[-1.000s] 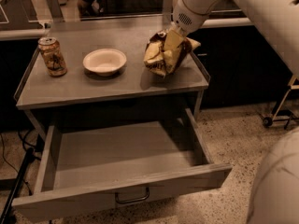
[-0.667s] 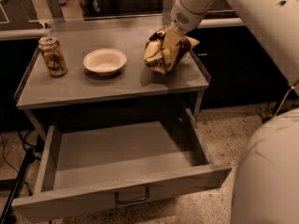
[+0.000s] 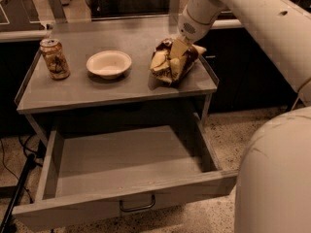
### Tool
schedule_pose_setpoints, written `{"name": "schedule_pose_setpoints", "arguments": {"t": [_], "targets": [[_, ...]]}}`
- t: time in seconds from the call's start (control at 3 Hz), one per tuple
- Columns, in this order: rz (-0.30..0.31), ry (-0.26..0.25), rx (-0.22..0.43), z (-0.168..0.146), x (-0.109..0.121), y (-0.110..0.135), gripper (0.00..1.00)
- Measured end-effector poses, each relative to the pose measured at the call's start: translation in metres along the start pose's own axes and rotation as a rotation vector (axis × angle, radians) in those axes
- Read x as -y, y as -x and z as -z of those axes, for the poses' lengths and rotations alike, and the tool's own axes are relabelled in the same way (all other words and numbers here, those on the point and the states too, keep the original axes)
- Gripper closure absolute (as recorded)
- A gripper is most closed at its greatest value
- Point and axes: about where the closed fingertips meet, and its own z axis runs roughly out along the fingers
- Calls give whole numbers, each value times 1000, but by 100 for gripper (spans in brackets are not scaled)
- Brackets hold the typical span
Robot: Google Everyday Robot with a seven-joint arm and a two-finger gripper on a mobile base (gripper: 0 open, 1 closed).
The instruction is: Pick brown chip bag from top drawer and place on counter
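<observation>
Brown-and-cream chip bag (image 3: 163, 68), pale pincer (image 3: 179, 51) on it; grey counter (image 3: 97, 89), grey drawer (image 3: 126, 157); white bowl (image 3: 109, 63)

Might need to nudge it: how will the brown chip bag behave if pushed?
The brown chip bag, at the end effector on the counter, looks crumpled, so probably floppy. Thin and puffy, likely light; lying flat, it should slide rather than roll.

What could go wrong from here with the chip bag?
1. The brown chip bag lies close to the right rim of the counter with the gripper on it; a retreat that snags it might drag it off.
2. The top drawer stands open below the front edge, so a slipped bag could drop back in.
</observation>
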Motion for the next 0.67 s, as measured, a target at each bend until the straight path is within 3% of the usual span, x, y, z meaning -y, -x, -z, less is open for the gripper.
{"name": "schedule_pose_setpoints", "arguments": {"t": [0.33, 0.67], "targets": [[-2, 2, 0, -1, 0, -1, 84], [-2, 2, 0, -1, 0, -1, 61]]}}
